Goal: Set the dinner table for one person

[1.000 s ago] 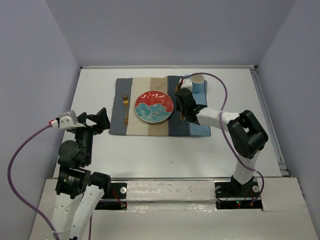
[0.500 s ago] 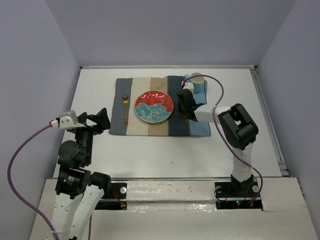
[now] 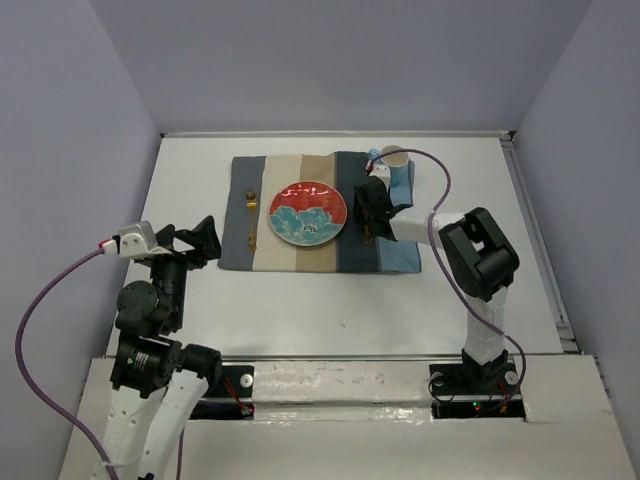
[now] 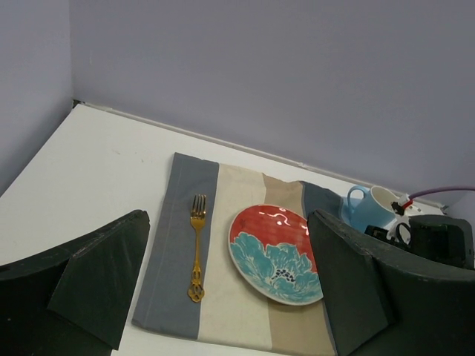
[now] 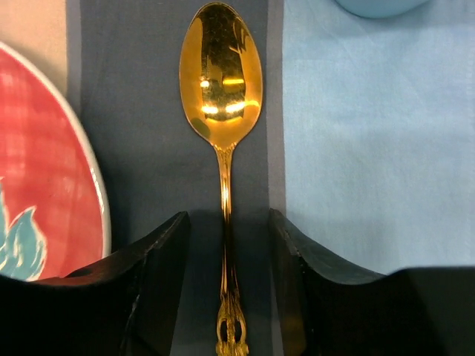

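Note:
The white dinner table [image 3: 300, 300] carries a striped cloth mat [image 3: 300, 255] with a red and teal plate [image 3: 308, 213] in its middle. A gold fork [image 3: 251, 220] lies left of the plate. A gold spoon [image 5: 221, 74] lies flat on the mat's dark stripe, right of the plate [image 5: 44, 170]. My right gripper [image 5: 226, 222] stands open low over the spoon's handle, a gap on each side. A light blue mug [image 3: 396, 165] stands on the mat's far right corner. My left gripper [image 4: 226, 282] hangs open and empty, high up near the mat's left edge [image 4: 178, 297].
Pale walls close the table in at the back and on both sides. A raised rail [image 3: 535, 240] runs along the right edge. The right arm's purple cable [image 3: 445, 190] arcs over the mat's right end near the mug.
My right gripper has opened and let go of the spoon, which now lies on the mat. The right arm's elbow swung inward earlier. The left arm has not moved.

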